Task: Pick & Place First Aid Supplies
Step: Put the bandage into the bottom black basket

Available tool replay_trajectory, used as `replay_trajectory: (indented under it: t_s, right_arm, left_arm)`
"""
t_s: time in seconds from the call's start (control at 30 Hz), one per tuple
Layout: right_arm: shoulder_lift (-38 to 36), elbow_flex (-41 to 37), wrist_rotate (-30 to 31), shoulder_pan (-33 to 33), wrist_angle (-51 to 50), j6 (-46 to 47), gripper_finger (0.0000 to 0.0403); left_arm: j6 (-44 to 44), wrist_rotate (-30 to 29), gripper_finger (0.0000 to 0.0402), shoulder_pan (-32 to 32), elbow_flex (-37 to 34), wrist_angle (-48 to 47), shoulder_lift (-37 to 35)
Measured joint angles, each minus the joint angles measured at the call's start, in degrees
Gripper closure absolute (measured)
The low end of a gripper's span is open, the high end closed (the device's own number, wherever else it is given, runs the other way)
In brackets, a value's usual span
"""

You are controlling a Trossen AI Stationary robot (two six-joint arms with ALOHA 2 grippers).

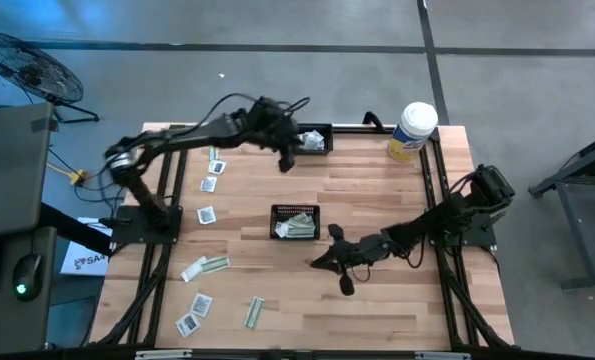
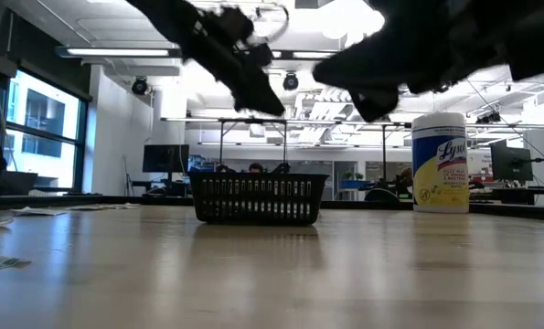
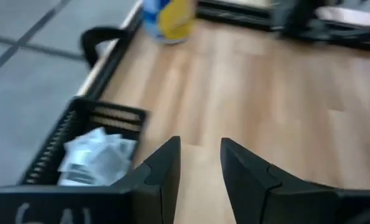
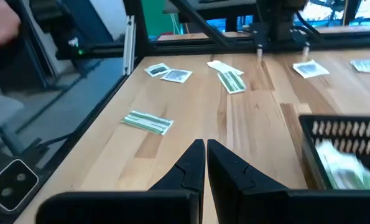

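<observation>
Several small white square packets (image 1: 206,214) and green-and-white strips (image 1: 205,266) lie flat on the left part of the wooden table; they also show in the right wrist view (image 4: 147,122). A black basket (image 1: 295,221) at the table's middle holds strips. A second black basket (image 1: 314,138) at the far edge holds white packets (image 3: 94,158). My left gripper (image 1: 287,160) hangs open and empty just beside the far basket, on its near left side (image 3: 198,168). My right gripper (image 1: 322,260) is shut and empty (image 4: 206,163), above the table just near-right of the middle basket.
A tall white-and-yellow canister (image 1: 412,130) stands at the far right corner; it also shows in the low view (image 2: 439,163). A black frame rail (image 1: 439,200) runs along the right side. Bare wood (image 1: 377,190) lies between the baskets and the right rail.
</observation>
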Motion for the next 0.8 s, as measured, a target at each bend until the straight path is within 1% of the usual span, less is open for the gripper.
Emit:
replay_trajectory:
  t_s: [0.13, 0.23, 0.37, 0.47, 0.53, 0.63, 0.7, 0.8]
  right_arm:
    - [0.3, 5.7, 1.1, 0.6, -8.0, -1.9, 0.0391]
    - [2.2, 10.6, 1.9, 1.0, -11.6, -2.4, 0.0391]
    - [7.9, 18.0, 1.1, 1.5, -13.6, -3.4, 0.0388]
    - [13.4, 24.4, -0.6, 1.8, -15.2, -3.3, 0.0376]
    - [16.9, 29.3, -1.7, 2.1, -17.9, -2.8, 0.0362]
    - [21.3, 36.7, -1.6, 2.7, -25.5, -0.6, 0.0338]
    - [24.0, 41.4, -1.5, 3.1, -30.3, 0.1, 0.0324]
    - [28.5, 47.9, -0.2, 3.5, -33.1, 0.4, 0.031]
  left_arm:
    - [-1.2, -0.2, 0.0289, -3.9, -10.1, 0.1, -10.2]
    - [-4.3, -2.3, 0.0289, -8.0, -18.5, 1.5, -18.1]
    - [-9.3, -7.3, 0.0289, -15.5, -29.4, 3.3, -28.6]
    - [-13.3, -11.0, 0.0289, -22.4, -35.8, 4.0, -35.3]
    - [-15.9, -13.8, 0.0289, -27.2, -39.3, 5.0, -38.5]
    - [-19.9, -18.1, 0.0289, -34.3, -43.4, 6.0, -41.7]
    - [-22.5, -21.8, 0.0289, -38.7, -44.9, 6.0, -42.7]
    - [-26.2, -27.7, 0.0289, -45.1, -46.5, 5.9, -42.9]
